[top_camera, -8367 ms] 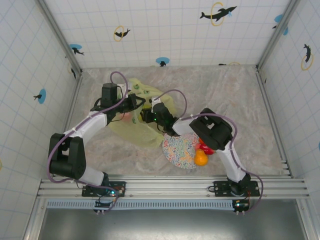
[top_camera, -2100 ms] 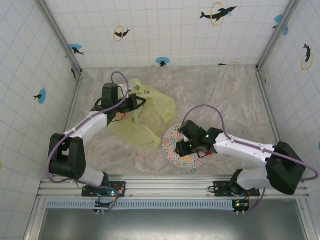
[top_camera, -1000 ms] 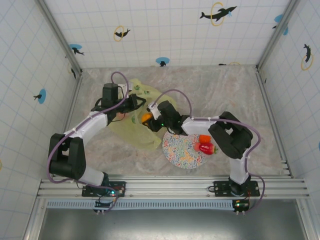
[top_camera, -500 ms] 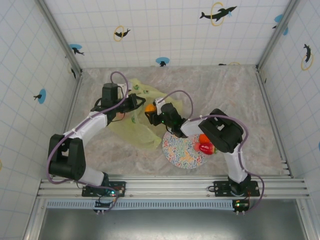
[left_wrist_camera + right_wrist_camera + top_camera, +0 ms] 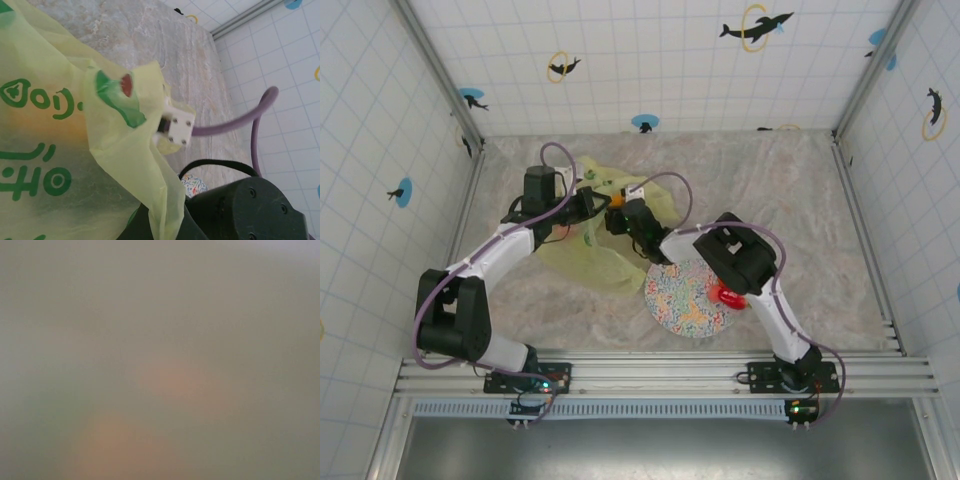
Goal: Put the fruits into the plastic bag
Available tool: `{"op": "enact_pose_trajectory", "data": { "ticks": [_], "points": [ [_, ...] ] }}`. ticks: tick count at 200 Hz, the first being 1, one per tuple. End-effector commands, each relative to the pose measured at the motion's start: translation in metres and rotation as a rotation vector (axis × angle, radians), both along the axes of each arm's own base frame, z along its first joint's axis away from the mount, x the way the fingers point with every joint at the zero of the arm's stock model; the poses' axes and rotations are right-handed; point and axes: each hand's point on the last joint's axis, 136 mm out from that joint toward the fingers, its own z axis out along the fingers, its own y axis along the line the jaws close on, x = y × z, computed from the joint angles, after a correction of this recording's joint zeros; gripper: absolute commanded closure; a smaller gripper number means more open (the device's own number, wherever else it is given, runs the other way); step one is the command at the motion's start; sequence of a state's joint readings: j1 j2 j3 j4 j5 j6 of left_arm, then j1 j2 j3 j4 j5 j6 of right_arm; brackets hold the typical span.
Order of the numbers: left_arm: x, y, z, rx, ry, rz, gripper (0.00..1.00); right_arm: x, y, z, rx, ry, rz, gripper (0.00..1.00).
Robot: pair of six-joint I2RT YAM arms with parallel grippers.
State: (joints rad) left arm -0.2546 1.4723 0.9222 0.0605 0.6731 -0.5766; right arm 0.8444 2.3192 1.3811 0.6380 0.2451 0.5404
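The yellow-green plastic bag (image 5: 608, 252) lies left of centre, and my left gripper (image 5: 592, 208) is shut on its upper rim and holds the mouth up. In the left wrist view the bag's film (image 5: 65, 150) folds down between the dark jaws of the left gripper (image 5: 159, 224). My right gripper (image 5: 618, 212) reaches into the bag's mouth from the right, with a small orange fruit (image 5: 617, 199) at its tip. Its white end (image 5: 177, 127) pokes past the bag's edge. The right wrist view is a greenish blur with faint orange patches. A red fruit (image 5: 730, 296) sits at the plate's right edge.
The speckled round plate (image 5: 682, 300) lies in front of the bag, near the right arm's elbow. A purple cable (image 5: 235, 122) loops above the table. Tiled walls close in the back and both sides, and a metal rail runs along the near edge.
The right gripper has carried the orange fruit from beside the plate up and left into the bag's mouth. The left gripper has kept its hold on the bag.
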Motion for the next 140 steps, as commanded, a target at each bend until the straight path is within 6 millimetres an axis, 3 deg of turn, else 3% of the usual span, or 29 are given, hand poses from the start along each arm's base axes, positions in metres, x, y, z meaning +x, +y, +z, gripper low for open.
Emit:
{"op": "enact_pose_trajectory", "data": {
  "ticks": [1, 47, 57, 59, 65, 140],
  "points": [
    [-0.002, -0.002, 0.015, -0.023, -0.038, -0.019, 1.0, 0.008, 0.008, -0.002, 0.03, 0.032, -0.035, 0.28],
    [-0.002, -0.002, 0.016, -0.026, -0.038, -0.02, 1.0, 0.0, -0.004, 0.002, -0.01, 0.032, 0.002, 0.11],
    [-0.002, -0.003, 0.016, -0.028, -0.037, -0.021, 1.0, -0.005, -0.007, -0.007, -0.03, 0.045, 0.018, 0.1],
    [-0.002, -0.003, 0.016, -0.028, -0.037, -0.021, 1.0, -0.005, -0.007, 0.004, -0.018, 0.033, 0.022, 0.1],
    [-0.002, -0.002, 0.015, -0.027, -0.035, -0.019, 1.0, -0.008, -0.007, 0.009, -0.015, 0.029, 0.036, 0.1],
    [-0.001, -0.001, 0.013, -0.006, -0.039, -0.018, 1.0, -0.064, -0.026, 0.024, -0.053, 0.04, 0.24, 0.15]
  ]
}}
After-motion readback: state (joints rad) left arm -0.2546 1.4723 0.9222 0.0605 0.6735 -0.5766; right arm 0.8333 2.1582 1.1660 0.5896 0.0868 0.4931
